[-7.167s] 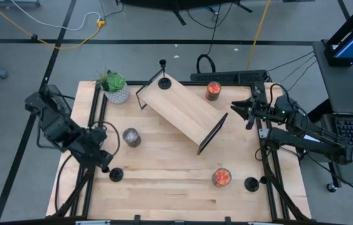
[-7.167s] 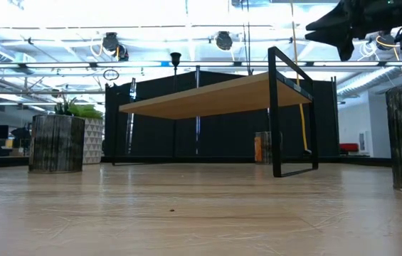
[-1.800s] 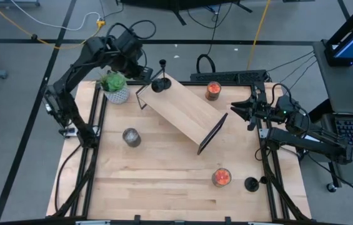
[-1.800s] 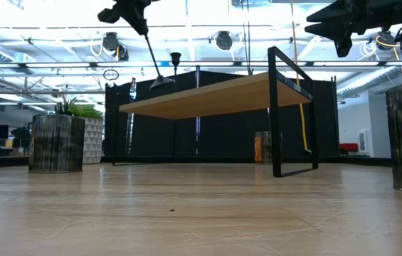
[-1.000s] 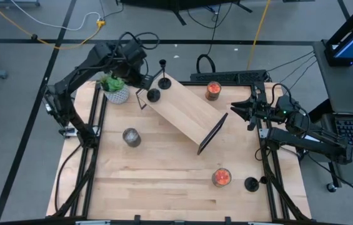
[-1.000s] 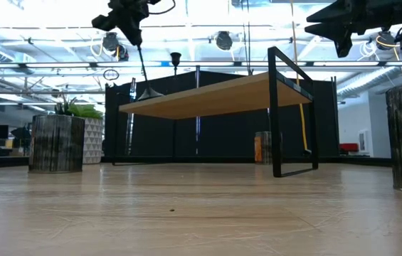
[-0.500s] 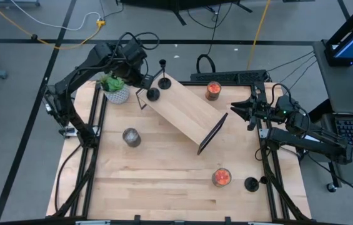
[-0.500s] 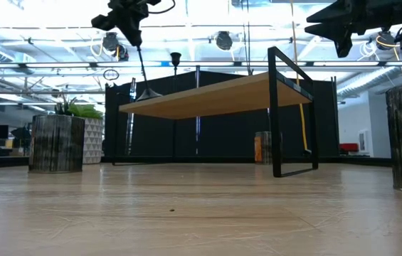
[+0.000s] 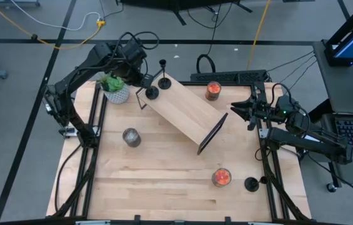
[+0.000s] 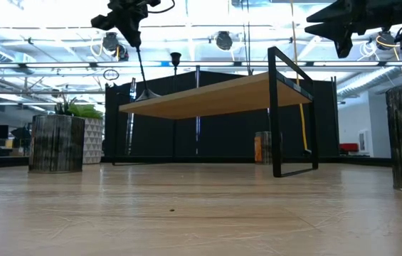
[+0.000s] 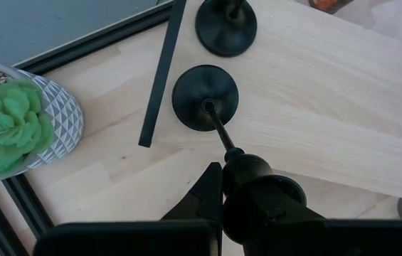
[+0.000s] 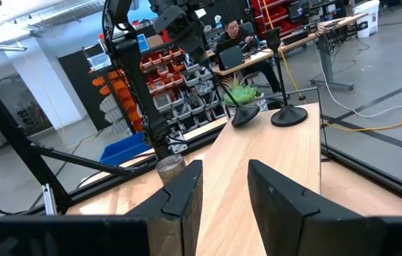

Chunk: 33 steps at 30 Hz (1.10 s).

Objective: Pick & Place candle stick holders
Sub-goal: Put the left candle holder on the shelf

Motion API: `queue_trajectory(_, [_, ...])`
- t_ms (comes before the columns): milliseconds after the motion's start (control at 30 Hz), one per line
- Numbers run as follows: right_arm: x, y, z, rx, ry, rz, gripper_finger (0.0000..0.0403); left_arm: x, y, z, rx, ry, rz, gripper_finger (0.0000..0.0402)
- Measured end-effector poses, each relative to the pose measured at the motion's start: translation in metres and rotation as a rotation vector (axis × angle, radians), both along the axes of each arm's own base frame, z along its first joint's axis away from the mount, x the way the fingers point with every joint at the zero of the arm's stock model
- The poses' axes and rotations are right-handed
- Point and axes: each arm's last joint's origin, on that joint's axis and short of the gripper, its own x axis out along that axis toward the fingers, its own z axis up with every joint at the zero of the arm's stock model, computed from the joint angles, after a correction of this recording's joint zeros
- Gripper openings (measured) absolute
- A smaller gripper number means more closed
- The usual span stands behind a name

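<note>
Three black candle stick holders show. One stands free on the wooden shelf's [image 9: 185, 112] far left end, on its disc base [image 9: 164, 82]. A second [image 9: 153, 94] sits beside it at the shelf's corner, with my left gripper [image 9: 140, 75] shut on its top. The third [image 9: 251, 184] rests on the table near the right front. My right gripper [image 9: 235, 107] hangs open over the table's right edge, well above the tabletop, with nothing between its fingers [image 12: 186, 188]. My left gripper pinches the holder's top cup [image 11: 247, 171] at the upper end of the stem, between its two fingers; one finger [image 11: 211, 188] shows and the cup hides the other. The fingers come from above. The stem [image 10: 141, 64] leans, and the disc base [image 11: 205, 98] sits on the shelf.
A potted green plant [image 9: 116, 87] stands just left of the shelf, close under my left arm. A grey jar candle [image 9: 131, 137] is at the left middle. Orange jar candles stand at the far side [image 9: 213, 90] and the right front [image 9: 221, 177].
</note>
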Motion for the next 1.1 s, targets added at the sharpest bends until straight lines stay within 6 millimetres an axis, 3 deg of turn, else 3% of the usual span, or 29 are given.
queue_trajectory(1100, [0.0000,0.0000,0.0000,0.001,0.000,0.000,0.0105,-0.0011,0.0016,0.0004,0.068,0.042,-0.015,0.0062])
